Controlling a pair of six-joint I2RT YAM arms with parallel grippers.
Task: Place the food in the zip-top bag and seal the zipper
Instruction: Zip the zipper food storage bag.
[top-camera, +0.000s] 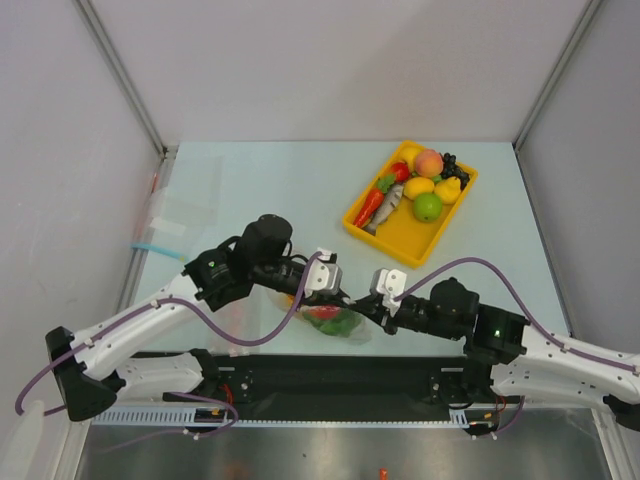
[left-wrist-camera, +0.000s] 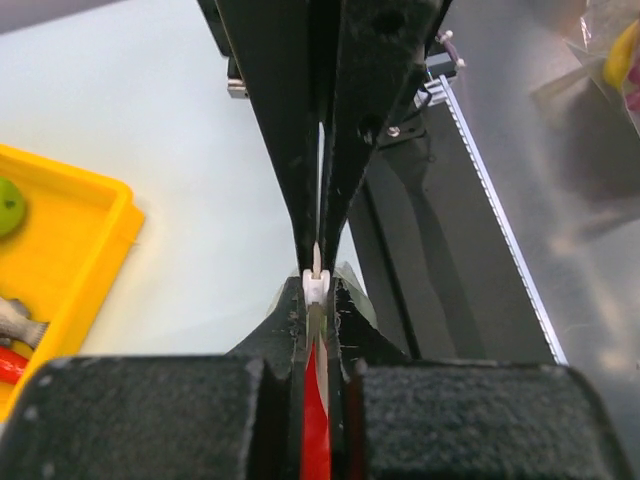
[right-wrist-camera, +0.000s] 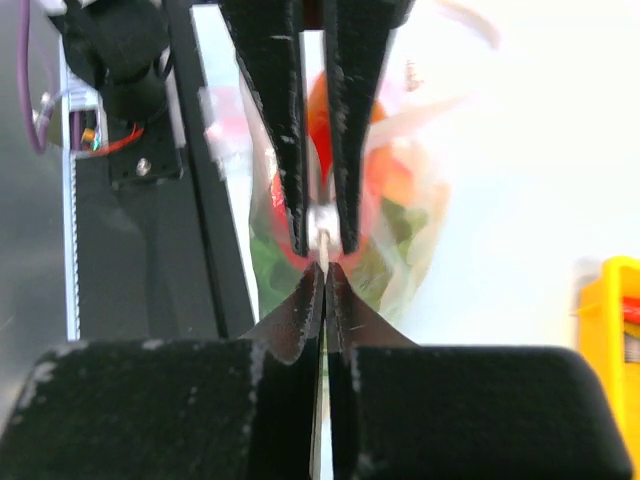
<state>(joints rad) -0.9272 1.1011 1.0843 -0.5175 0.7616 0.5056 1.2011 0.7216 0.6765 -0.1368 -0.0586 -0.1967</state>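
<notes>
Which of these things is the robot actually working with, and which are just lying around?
In the job: zip-top bag; zipper; toy food, some bagged, some not; left gripper and right gripper, both shut on the zipper.
Lying about: yellow tray; spare clear bags, far left.

A pale blue-green flat tabletop (top-camera: 260, 190) spreads ahead of and to both sides of the left gripper (top-camera: 340, 295) and the right gripper (top-camera: 365, 303). Plain light-grey wall panels enclose it: a back panel (top-camera: 340, 60) far ahead of them, a side panel (top-camera: 60, 150) out to the left, and another (top-camera: 590, 200) out to the right. Slanting grey metal corner posts (top-camera: 120, 75) join them. Behind the grippers a black base rail (top-camera: 330, 375) edges the table, then a dull grey metal sheet (top-camera: 330, 455). The light is even and soft.
</notes>
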